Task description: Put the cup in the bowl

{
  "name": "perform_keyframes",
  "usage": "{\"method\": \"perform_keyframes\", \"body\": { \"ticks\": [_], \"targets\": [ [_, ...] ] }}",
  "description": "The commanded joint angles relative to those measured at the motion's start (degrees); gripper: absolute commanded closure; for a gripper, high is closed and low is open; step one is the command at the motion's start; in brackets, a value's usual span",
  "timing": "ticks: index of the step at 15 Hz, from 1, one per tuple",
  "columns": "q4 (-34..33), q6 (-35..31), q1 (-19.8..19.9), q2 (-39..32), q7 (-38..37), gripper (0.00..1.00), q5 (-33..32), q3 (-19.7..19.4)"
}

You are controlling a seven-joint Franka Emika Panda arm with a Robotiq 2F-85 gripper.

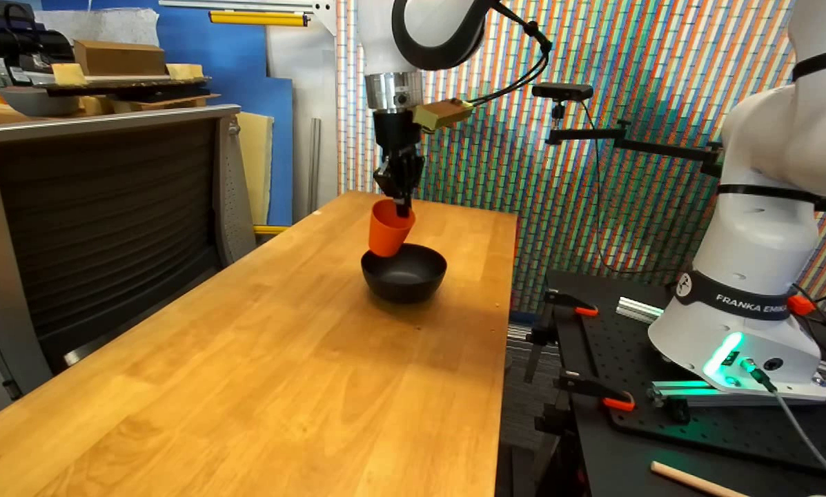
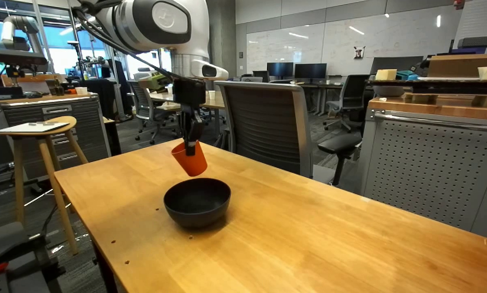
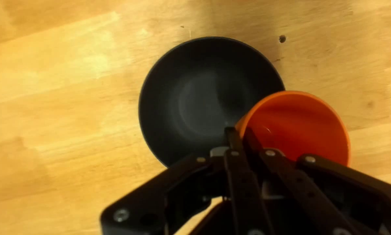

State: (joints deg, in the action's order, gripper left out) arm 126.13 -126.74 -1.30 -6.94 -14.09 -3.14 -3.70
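Above tabletop (image 1: 281,359) spreading around the bowl (image 2: 197,216), the claw (image 3: 242,133) pinches the cup (image 2: 195,164) by its rim

Table (image 2: 349,252): wooden, shown in all views, marked by small holes (image 2: 127,262).
Wall (image 1: 661,200): covered in multicoloured stripes in an exterior view.
Whiteboard (image 2: 349,53): mounted at the back, streaked by white light (image 2: 356,30).
Monitors (image 2: 310,71): paired before the whiteboard.
Windows (image 2: 60,53): brightly lit, shown above the drawers (image 2: 58,126).
Chair (image 2: 263,122): placed just beside the table, framed in grey.
Stool (image 2: 69,121): wooden, topped by a white sheet (image 2: 29,127).
Cabinet (image 2: 434,171): perforated along its grey side, topped with wood.
Floor (image 2: 320,126): dark grey, shown in both exterior views.
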Motion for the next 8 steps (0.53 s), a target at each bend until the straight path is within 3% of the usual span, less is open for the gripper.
{"method": "perform_keyframes", "body": {
  "ticks": [1, 8],
  "targets": [
    [1.77, 2.19, 2.18, 0.04, 1.09, 0.98, 1.88, -0.21],
    [0.81, 2.82, 5.09, -8.60, 8.38, 0.98, 10.05, 0.10]
  ]
}}
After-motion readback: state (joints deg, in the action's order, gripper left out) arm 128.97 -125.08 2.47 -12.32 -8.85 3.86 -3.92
